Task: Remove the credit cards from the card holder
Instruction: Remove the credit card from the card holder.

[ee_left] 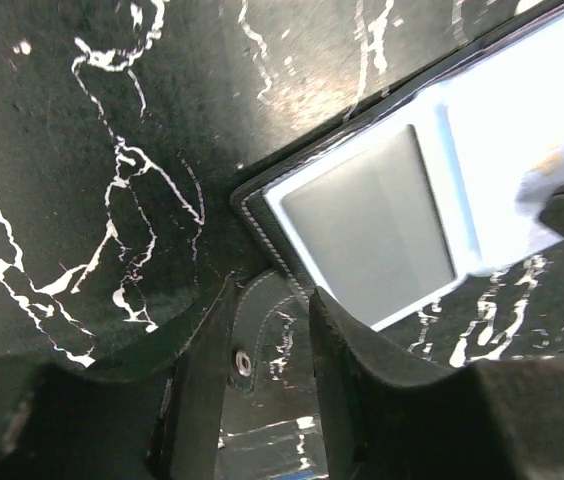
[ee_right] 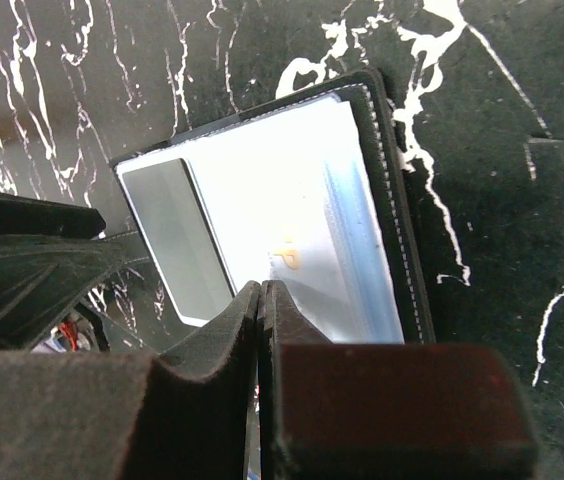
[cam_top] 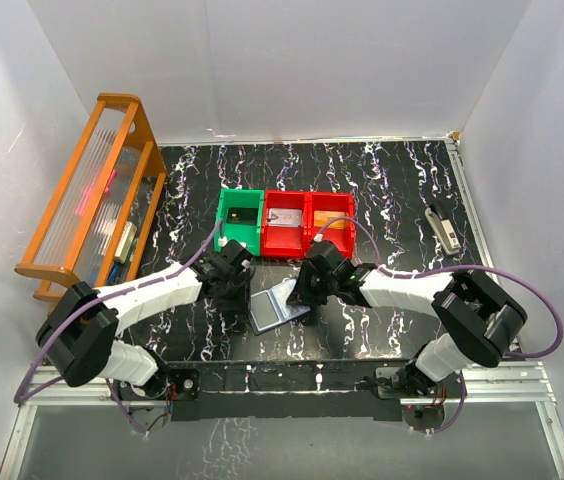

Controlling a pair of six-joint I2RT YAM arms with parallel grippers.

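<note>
The card holder (cam_top: 268, 310) lies open on the black marble table between both arms, dark outside with light-blue panels (ee_left: 482, 120). One panel has a grey window (ee_left: 367, 225). In the other panel (ee_right: 262, 200) sits a pale credit card (ee_right: 297, 255) with a gold mark. My left gripper (ee_left: 270, 300) is open at the holder's corner, its fingers (ee_left: 347, 360) either side of a dark snap flap (ee_left: 252, 350) without pinching it. My right gripper (ee_right: 263, 287) is shut, its tips at the near edge of the pale card; I cannot see whether anything is pinched.
A green bin (cam_top: 228, 205) and two red bins (cam_top: 307, 200) stand in a row behind the holder, each with a flat item inside. A wooden rack (cam_top: 92, 195) stands at the far left. A small grey device (cam_top: 444, 228) lies at the right.
</note>
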